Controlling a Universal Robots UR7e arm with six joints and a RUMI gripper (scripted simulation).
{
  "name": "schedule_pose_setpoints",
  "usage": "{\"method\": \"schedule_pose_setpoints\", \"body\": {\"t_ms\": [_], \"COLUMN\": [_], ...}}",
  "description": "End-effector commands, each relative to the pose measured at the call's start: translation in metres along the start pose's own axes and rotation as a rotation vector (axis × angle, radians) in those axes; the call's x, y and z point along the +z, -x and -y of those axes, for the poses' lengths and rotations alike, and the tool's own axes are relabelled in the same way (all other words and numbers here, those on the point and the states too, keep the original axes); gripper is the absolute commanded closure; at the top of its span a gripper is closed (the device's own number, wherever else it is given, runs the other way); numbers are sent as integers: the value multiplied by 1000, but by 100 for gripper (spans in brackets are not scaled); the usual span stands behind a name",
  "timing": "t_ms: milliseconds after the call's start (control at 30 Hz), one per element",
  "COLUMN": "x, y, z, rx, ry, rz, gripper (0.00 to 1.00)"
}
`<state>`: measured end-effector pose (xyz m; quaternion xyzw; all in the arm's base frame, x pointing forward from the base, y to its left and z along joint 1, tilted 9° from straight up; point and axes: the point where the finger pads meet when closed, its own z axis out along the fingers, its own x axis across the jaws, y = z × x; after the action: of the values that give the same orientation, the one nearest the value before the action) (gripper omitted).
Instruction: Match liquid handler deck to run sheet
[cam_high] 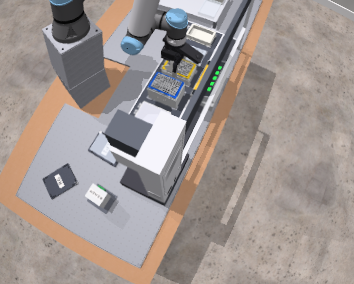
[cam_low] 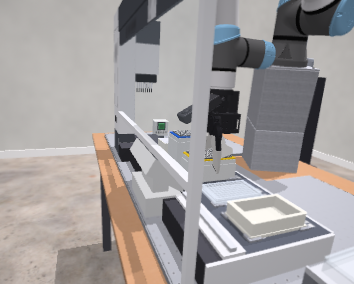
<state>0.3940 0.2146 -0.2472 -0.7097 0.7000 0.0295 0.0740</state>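
The end effector (cam_high: pixel 176 65) pinches the yellow-trimmed tip rack (cam_high: pixel 184 68) on the deck, at twelve o'clock from the blue-trimmed rack (cam_high: pixel 166 86) (fingers straddling its sides), presumably because this rack must be lifted and reseated.

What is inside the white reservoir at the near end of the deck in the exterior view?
The white reservoir looks empty: only its pale inner floor shows. Its near wall hides the front part of the floor.
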Motion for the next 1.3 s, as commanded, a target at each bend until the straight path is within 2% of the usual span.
{"method": "schedule_pose_setpoints", "body": {"t_ms": [0,600,1267], "x": [0,0,-30], "y": [0,0,-1], "z": [1,1,0], "rx": [0,0,1], "ry": [-1,-1,0], "rz": [0,0,-1], "gripper": [100,100,100]}}
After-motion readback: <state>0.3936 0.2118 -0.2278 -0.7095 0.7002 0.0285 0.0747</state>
